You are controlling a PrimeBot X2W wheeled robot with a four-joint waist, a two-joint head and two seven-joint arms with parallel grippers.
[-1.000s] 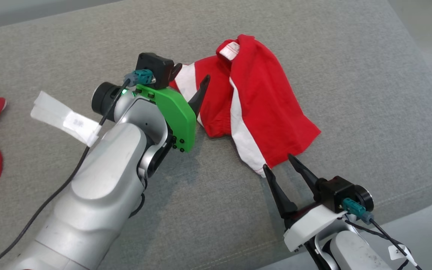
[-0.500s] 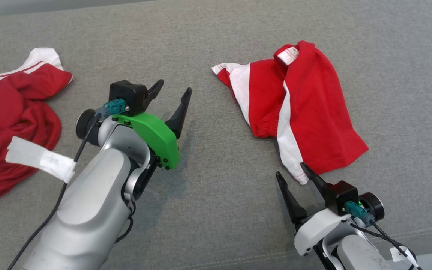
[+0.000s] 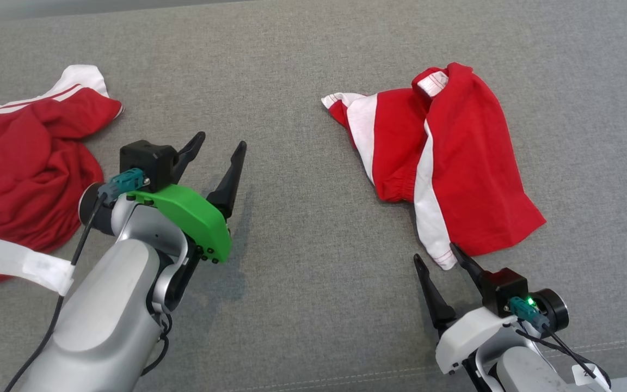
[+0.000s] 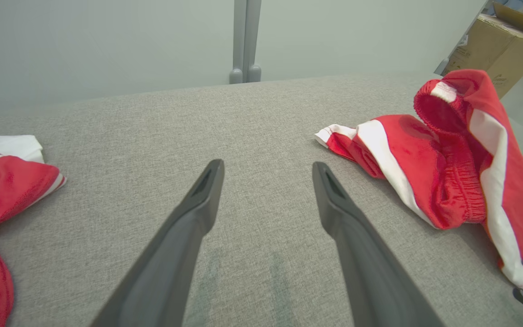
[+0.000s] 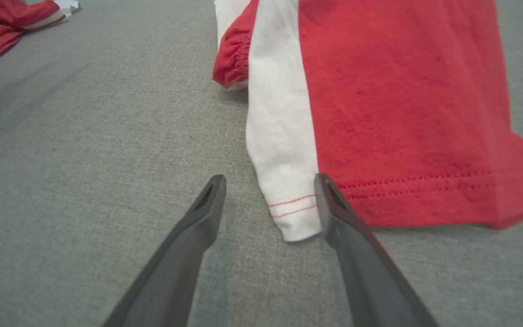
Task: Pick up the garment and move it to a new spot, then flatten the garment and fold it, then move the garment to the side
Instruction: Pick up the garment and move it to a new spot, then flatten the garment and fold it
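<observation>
Far left on the grey tabletop (image 3: 302, 71): a crumpled red shirt (image 3: 25, 158) with a white, striped sleeve end at its top, part of it running off the head view's edge. In the left wrist view, the same shirt (image 4: 2, 190) at that view's left edge.

Next, a white tape tag (image 3: 19, 264) on the left arm's cable, lying across the shirt's lower part in the head view.

Then the left hand (image 3: 222, 139), behind a green wrist cover (image 3: 194, 215): fingers spread wide, holding nothing, over bare fabric between shirt and shorts, apart from both. Seen from its own wrist as left hand (image 4: 268, 163), with only grey weave between the two fingers, and a grey post (image 4: 244, 41) beyond the far edge.

Right of centre, the shorts (image 3: 455, 163): red with white side stripes, bunched and partly folded over, elastic waistband up and away from the robot, one leg hem toward it, the other pointing left. Well apart from the shirt. In the left wrist view, shorts (image 4: 434, 172) at right, below a cardboard box (image 4: 502, 54).

Lower right, the right hand (image 3: 434, 251): fingers spread wide, gripping nothing, tips at the shorts' near hem. From its own wrist, right hand (image 5: 269, 177) with the stitched end of a white stripe of the shorts (image 5: 379, 91) lying between the fingers, just beside the one at that view's right.
</observation>
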